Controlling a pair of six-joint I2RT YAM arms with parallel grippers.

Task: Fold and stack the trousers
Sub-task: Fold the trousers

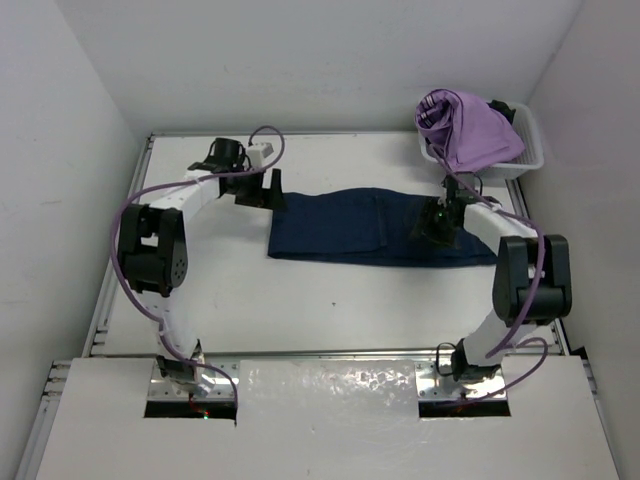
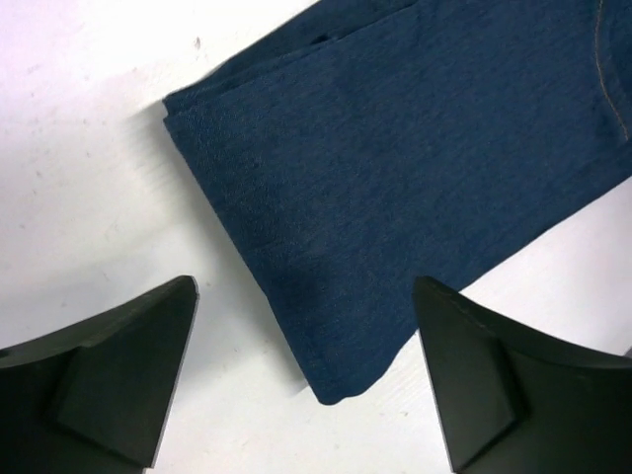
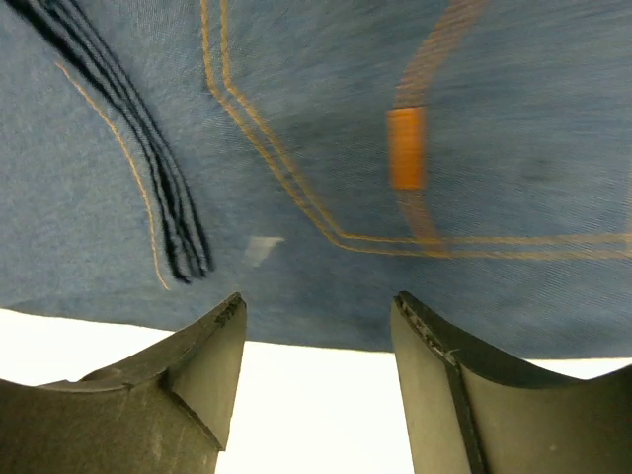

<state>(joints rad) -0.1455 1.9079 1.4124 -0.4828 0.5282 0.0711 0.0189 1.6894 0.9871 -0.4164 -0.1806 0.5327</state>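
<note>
1. Your trousers (image 1: 345, 226) lie flat on the counter (image 1: 250, 300) as a folded dark blue band. It runs from 9 to 3 o'clock, just past the middle of the top view.
2. Your left fingers (image 1: 272, 190) sit at the band's 9 o'clock end, by its far corner. The left wrist view shows them spread wide apart with nothing gripped between them.
3. In that wrist view the denim fills the frame from 12 round to 3 o'clock. Its layered end edge runs from 10 o'clock down to a rounded corner near 6 o'clock, which lies between the two fingertips. White counter shows at 9 o'clock. You cannot tell from this view whether the tips touch the counter.
4. Your right fingers (image 1: 440, 222) are over the band's 3 o'clock end. The right wrist view shows them apart as well, holding nothing.
5. There the denim covers the upper frame, and its near edge crosses just below the fingertips. Bare counter shows at 6 o'clock in the gap between them.
6. Orange double pocket stitching (image 3: 286, 178) sweeps from 11 o'clock toward 3 o'clock, and a small orange tab (image 3: 406, 148) sits at 1 o'clock. This view is slightly blurred.
7. A lilac garment (image 1: 468, 130) is heaped in a white basket (image 1: 532, 150) at the counter's 1 o'clock corner. It lies just beyond the right arm and apart from the trousers
</note>
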